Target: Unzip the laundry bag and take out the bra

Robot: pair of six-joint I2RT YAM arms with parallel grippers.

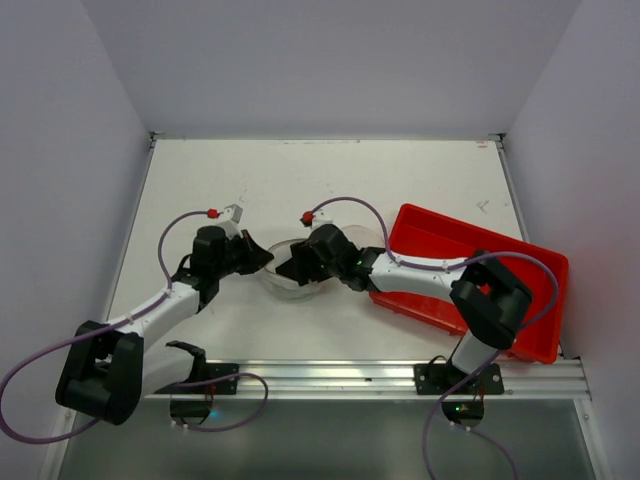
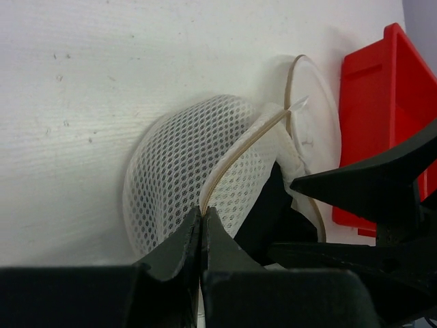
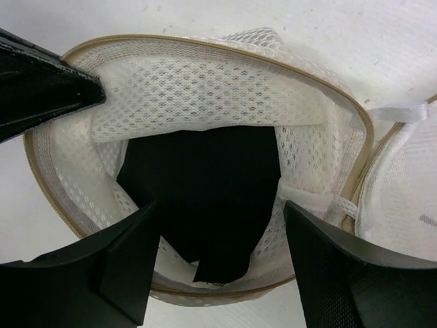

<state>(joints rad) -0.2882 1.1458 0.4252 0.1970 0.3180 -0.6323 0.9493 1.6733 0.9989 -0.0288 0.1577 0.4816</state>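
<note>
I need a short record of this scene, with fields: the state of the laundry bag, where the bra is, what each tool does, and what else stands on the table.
laundry bag: unzipped, its two halves opened apart on the table
bra: black, lying inside the open half, not yet removed
left tool: shut on the bag's beige zip rim
right tool: open, one finger on each side of the bra
red tray: on the table's right side, near the bag

Two arms (image 1: 165, 300) of white tubular links and black joint housings, lilac cables (image 1: 161, 250) with red connectors (image 1: 212, 213), left gripper (image 2: 203, 213) and right gripper (image 3: 220, 208) with matte black wedge-shaped fingers (image 3: 341, 273).
</note>
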